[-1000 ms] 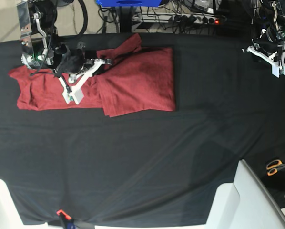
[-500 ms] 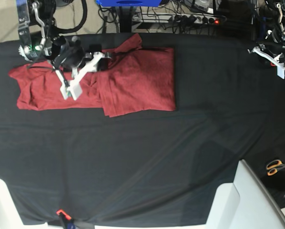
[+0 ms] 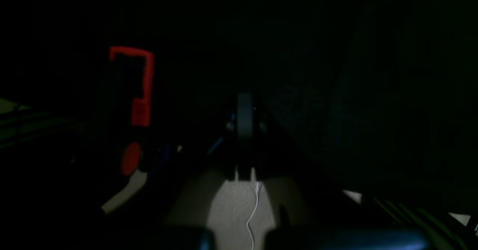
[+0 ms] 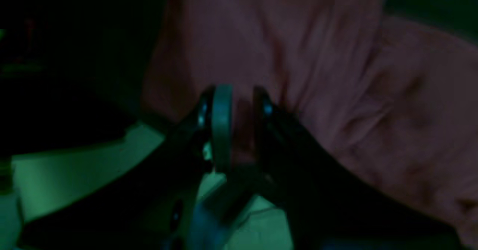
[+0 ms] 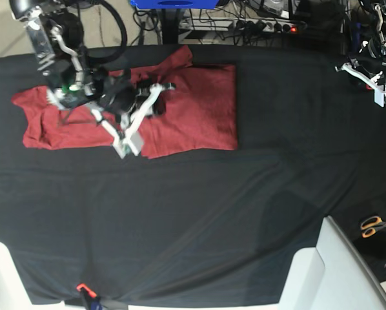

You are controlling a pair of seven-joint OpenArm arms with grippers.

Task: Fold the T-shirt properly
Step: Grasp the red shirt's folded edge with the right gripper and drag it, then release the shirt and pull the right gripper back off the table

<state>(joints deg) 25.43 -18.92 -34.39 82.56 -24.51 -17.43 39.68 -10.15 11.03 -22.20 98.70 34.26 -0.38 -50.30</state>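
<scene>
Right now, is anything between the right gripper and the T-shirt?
Nothing visible. The right gripper hangs directly over the T-shirt, with only red fabric showing between its narrowly parted fingers in the right wrist view.

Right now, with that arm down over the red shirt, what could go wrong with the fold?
The right gripper sits over the T-shirt near the doubled flap's edge; closing there might snag one layer and undo the fold. The spread left half is wrinkled, so creases may get folded in. The left gripper is parked far off, so nothing pins the cloth.

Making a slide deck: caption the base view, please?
Right gripper works over the partly folded T-shirt on the black tablecloth; left gripper parked aside.
</scene>
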